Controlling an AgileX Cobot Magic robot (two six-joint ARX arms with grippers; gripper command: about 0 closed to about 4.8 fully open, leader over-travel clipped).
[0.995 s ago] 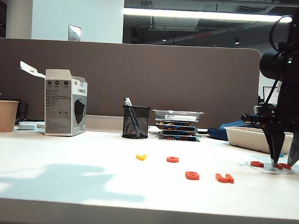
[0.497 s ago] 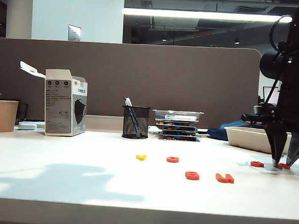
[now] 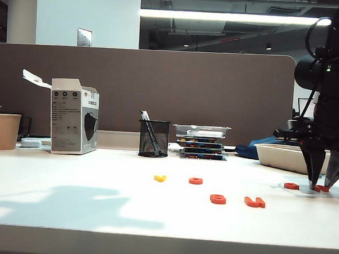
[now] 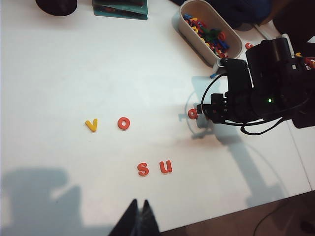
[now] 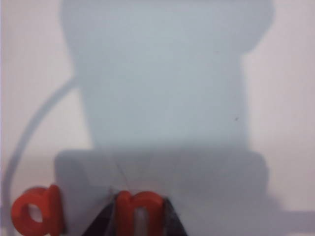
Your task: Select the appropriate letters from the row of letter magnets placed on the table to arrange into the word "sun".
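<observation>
Only the right fingers (image 3: 320,186) have moved since a second ago: they were spread wider then, and have now closed in on the orange-red n (image 5: 140,211). Letters and left arm look unchanged.

Left to right:
- Left fingers (image 4: 139,219): pressed together, nothing between them, hanging above the counter (image 3: 97,174) near its front edge, well clear of every letter.
- Yellow v (image 4: 91,125) and orange-red o (image 4: 123,123): side by side, far from both sets of fingers. Not needed.
- s (image 4: 142,169) and u (image 4: 166,167): already next to each other, just ahead of the left fingers and well apart from the right ones. "su" looks done.
- a (image 5: 37,212): lying flat just outside the right fingers, not touching them as far as I can tell.
- n: sits between the right fingertips, one finger on each flank. Right wrist view shows them pinching it; it looks still down on the counter.

Step in hand: grasp of the last letter, n. Roughly two thirds done by my read.

Next move calls for: a straight lift so the neighbouring a isn't dragged, carry across to the spot just after the u, and set down with the prongs pointing the same way as the row's baseline. Grip is on a thin flat piece, so slip or twist on lift is the risk.
</observation>
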